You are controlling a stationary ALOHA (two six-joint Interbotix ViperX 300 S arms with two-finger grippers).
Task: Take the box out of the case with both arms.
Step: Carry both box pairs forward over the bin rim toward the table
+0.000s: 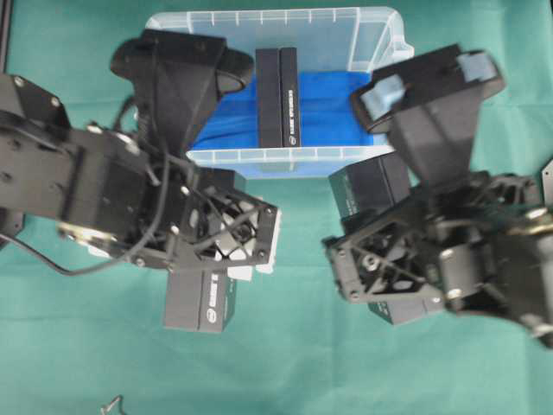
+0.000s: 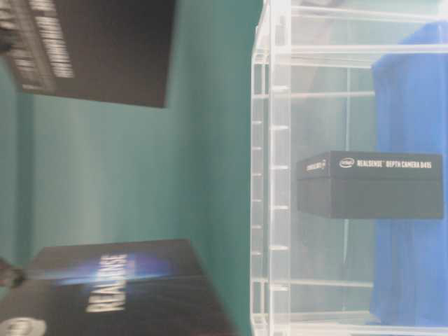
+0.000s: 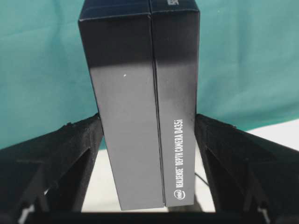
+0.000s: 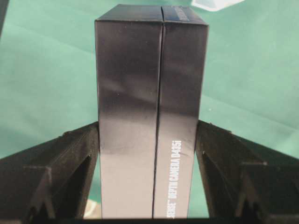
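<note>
The clear case (image 1: 380, 39) with blue lining stands at the back middle. One black box (image 1: 278, 97) lies inside it, seen through the wall as the box (image 2: 371, 185) in the table-level view. My left gripper (image 3: 148, 140) is shut on a second black box (image 3: 140, 102), both fingers pressed against its sides. From overhead, that box (image 1: 200, 298) is in front of the case, under the left gripper (image 1: 229, 233). My right gripper (image 4: 147, 140) is shut on a third black box (image 4: 149, 93), which is the box (image 1: 371, 186) outside the case at its front right.
Green cloth (image 1: 285, 363) covers the table all round. A small dark metal object (image 1: 112, 403) lies at the front left edge. The case's near wall (image 1: 285, 157) stands close behind both held boxes.
</note>
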